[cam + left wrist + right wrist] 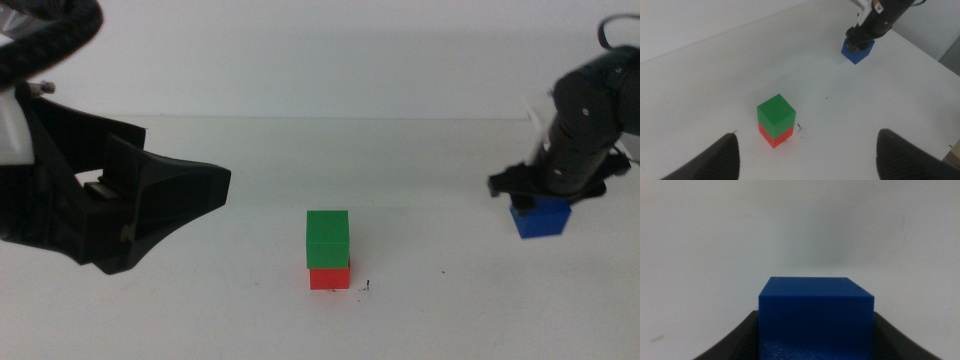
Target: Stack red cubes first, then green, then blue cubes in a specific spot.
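the right hand [541,192] sits low over the blue cube [541,218], its two dark jaws down on either side of it and pressed against its flanks, as the right wrist view shows with the blue cube [816,317] filling the gap between them. the cube is lifted off the white tabletop [450,310]. well apart from this hand, toward the other arm, the green cube [328,240] sits squarely on the red cube [329,278], with tiny black scribble marks [366,288] just beside the stack. the left hand [805,155] hangs above and near the stack, jaws wide apart, holding nothing.
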